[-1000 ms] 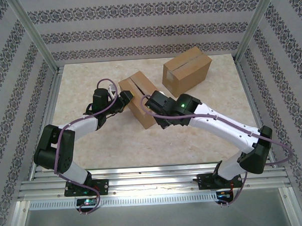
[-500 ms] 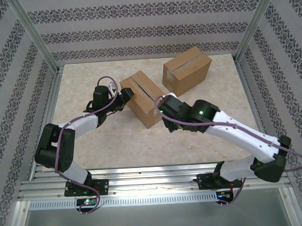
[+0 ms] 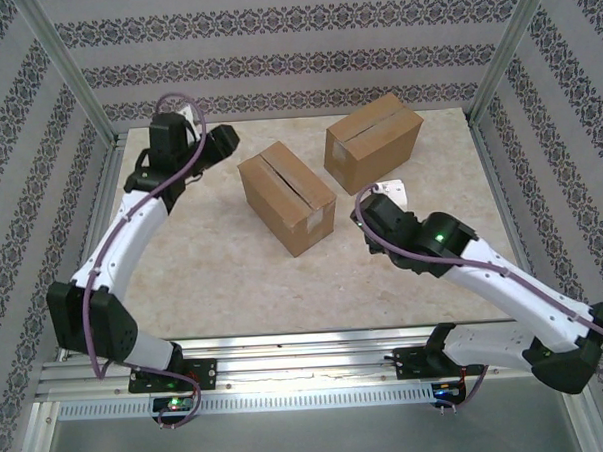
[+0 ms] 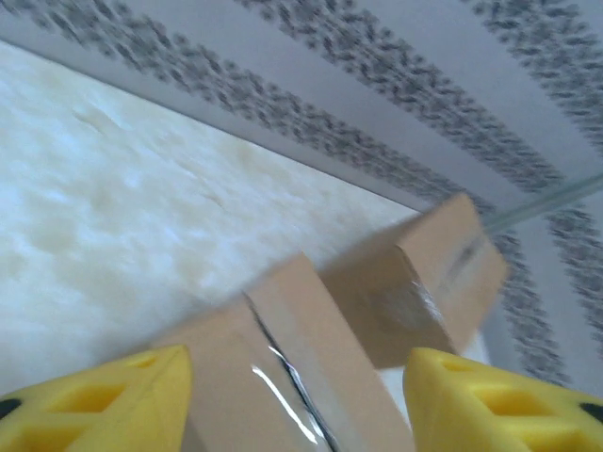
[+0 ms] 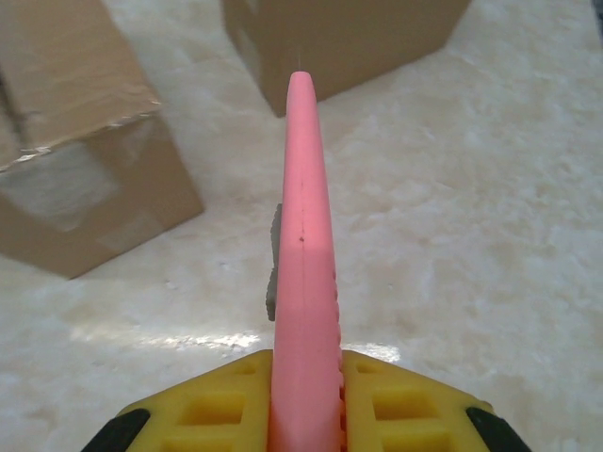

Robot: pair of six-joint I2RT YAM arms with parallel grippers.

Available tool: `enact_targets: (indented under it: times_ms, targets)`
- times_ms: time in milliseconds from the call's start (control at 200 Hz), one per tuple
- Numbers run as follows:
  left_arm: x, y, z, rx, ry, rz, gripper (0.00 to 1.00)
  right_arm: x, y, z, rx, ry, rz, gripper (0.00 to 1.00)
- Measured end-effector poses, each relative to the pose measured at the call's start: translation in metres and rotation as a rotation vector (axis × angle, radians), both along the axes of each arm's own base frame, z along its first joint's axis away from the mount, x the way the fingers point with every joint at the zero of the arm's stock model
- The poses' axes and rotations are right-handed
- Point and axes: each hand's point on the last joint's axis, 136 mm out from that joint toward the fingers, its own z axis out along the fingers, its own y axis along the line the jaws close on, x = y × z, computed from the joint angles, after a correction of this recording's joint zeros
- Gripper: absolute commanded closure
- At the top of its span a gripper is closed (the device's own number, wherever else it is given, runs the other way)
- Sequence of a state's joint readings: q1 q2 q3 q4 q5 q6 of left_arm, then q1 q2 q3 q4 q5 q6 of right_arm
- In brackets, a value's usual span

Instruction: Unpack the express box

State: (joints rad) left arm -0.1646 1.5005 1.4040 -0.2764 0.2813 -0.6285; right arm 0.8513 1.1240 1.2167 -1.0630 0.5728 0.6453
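The express box point(image 3: 287, 197) is a brown cardboard carton in the middle of the table, with a dark slit running along its taped top seam point(image 4: 283, 372). My left gripper point(image 3: 221, 141) hovers to the box's back left, apart from it. In the left wrist view this gripper point(image 4: 297, 414) is open, its yellow fingertips point(image 4: 104, 400) wide apart with nothing between them. My right gripper point(image 3: 378, 201) is to the right of the box, shut on a long pink cutter point(image 5: 306, 235) that points towards the back. The box point(image 5: 75, 160) lies to the left of the blade, not touching it.
A second brown carton point(image 3: 373, 141) stands at the back right, close behind the first; it shows ahead of the pink cutter point(image 5: 349, 38). Patterned walls and metal frame posts point(image 3: 70, 71) enclose the marble-look table point(image 3: 234, 279). Bare tabletop lies in front of the boxes.
My left arm has swung away from the box's left side to the back left. My right arm has drawn back from the box to its right, still gripping the pink cutter.
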Motion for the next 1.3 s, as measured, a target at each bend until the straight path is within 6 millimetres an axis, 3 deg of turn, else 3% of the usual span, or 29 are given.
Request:
enact_targets:
  times_ms: [105, 235, 360, 460, 670, 794, 889, 1119, 1299]
  targets:
    - [0.033, 0.024, -0.022, 0.064, 0.053, 0.052, 0.46, 0.011, 0.002, -0.023, -0.019, 0.020, -0.054, 1.00]
    - [0.070, 0.043, -0.084, 0.105, 0.179, 0.078, 0.47, 0.023, 0.013, -0.050, -0.030, 0.045, -0.103, 1.00]
    - [0.091, 0.044, -0.139, 0.116, 0.280, 0.063, 0.47, 0.037, 0.027, -0.070, -0.024, 0.053, -0.144, 1.00]
    - [0.093, 0.038, -0.165, 0.105, 0.330, 0.031, 0.46, 0.047, 0.037, -0.086, -0.029, 0.065, -0.166, 1.00]
    - [0.090, 0.014, -0.169, 0.084, 0.320, -0.043, 0.46, 0.074, 0.060, -0.101, -0.018, 0.063, -0.193, 1.00]
    - [0.074, 0.002, -0.188, 0.079, 0.352, -0.077, 0.46, 0.093, 0.073, -0.100, 0.005, 0.044, -0.202, 1.00]
    - [0.058, 0.006, -0.200, 0.076, 0.379, -0.072, 0.46, 0.101, 0.073, -0.103, 0.001, 0.046, -0.213, 1.00]
    - [0.022, 0.024, -0.189, 0.104, 0.369, -0.023, 0.43, 0.118, 0.068, -0.108, -0.009, 0.049, -0.235, 1.00]
    - [0.016, 0.032, -0.183, 0.137, 0.352, 0.007, 0.36, 0.118, 0.068, -0.109, -0.010, 0.053, -0.231, 1.00]
